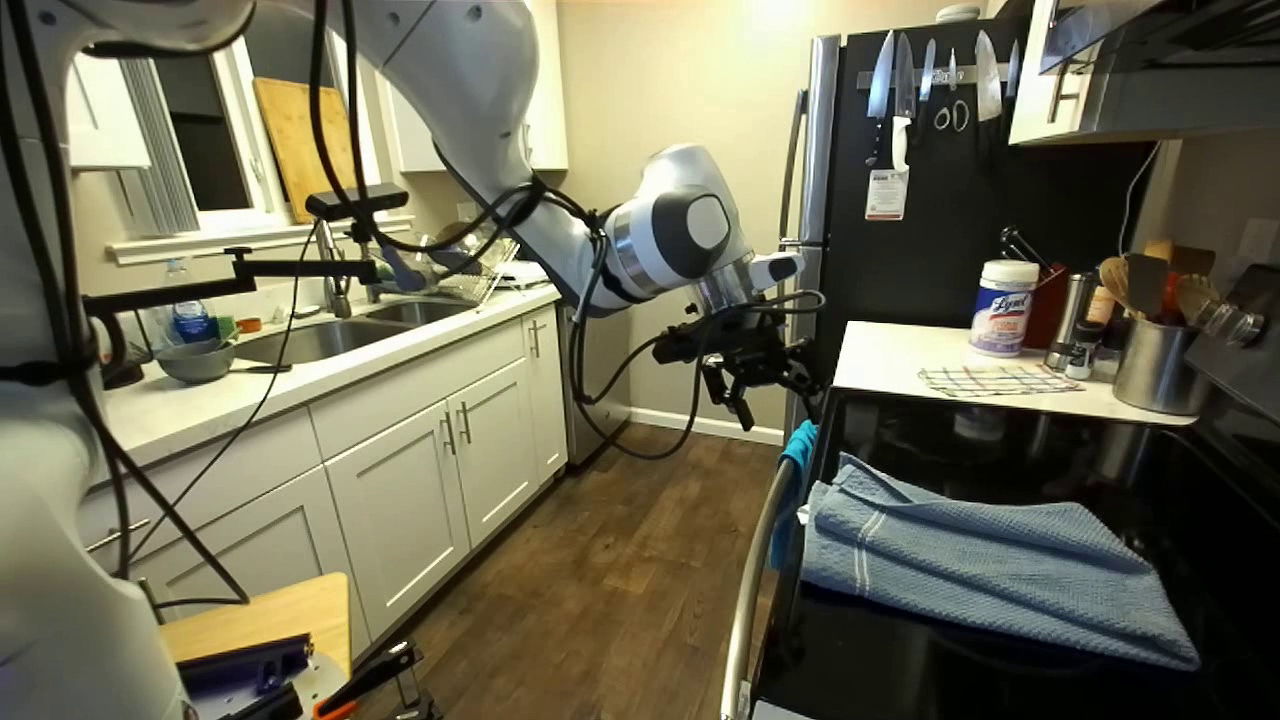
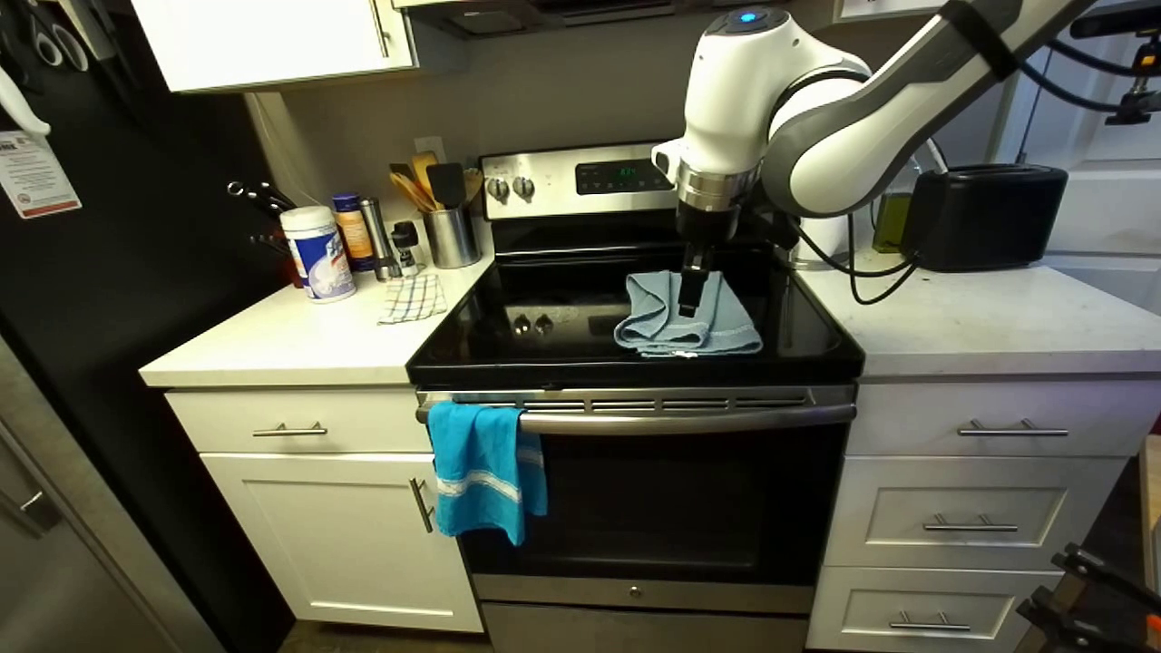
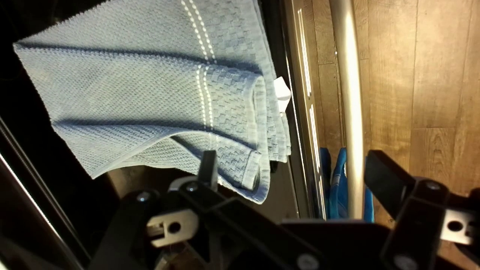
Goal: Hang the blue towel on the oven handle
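Observation:
The blue towel (image 3: 142, 90) lies folded and wrinkled on the black stovetop, a white tag at its front edge; both exterior views show it there too (image 1: 980, 560). Along the oven door front runs the oven handle (image 2: 689, 423), a slim metal bar, which appears right of the towel in the wrist view (image 3: 350, 93). My gripper (image 3: 294, 165) is open, its fingers wide apart with nothing held. In the wrist view its left finger overlaps the towel's loose corner and its right finger appears beside the bar. In an exterior view the gripper (image 1: 780, 410) hangs above the stove's front edge, apart from the towel.
A bright cyan cloth (image 2: 481, 472) drapes over one end of the bar. Beside the stove, a counter (image 2: 272, 349) bears a wipes canister (image 2: 317, 254), a checked cloth (image 2: 413, 299) and a utensil holder (image 2: 451, 238). A toaster (image 2: 984, 218) stands on the opposite counter.

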Controlling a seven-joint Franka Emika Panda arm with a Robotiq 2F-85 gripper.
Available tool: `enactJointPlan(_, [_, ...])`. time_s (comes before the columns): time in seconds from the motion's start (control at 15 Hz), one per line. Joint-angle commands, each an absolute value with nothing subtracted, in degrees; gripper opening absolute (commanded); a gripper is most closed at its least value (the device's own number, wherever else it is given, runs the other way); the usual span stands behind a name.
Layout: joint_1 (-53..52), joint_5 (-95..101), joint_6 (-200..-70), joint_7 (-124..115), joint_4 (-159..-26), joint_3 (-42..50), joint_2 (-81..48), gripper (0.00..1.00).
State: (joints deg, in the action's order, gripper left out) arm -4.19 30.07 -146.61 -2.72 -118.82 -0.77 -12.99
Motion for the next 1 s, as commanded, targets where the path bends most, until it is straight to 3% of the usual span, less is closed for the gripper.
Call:
enactJointPlan(0.0, [-5.88,32.89,-148.78,-6.37,-117.22,1.13,-16.07,1.0])
enactJointPlan(0.93, [-10.44,41.7,-150.76,-10.7,-102.98,8.2,-31.4,1.0])
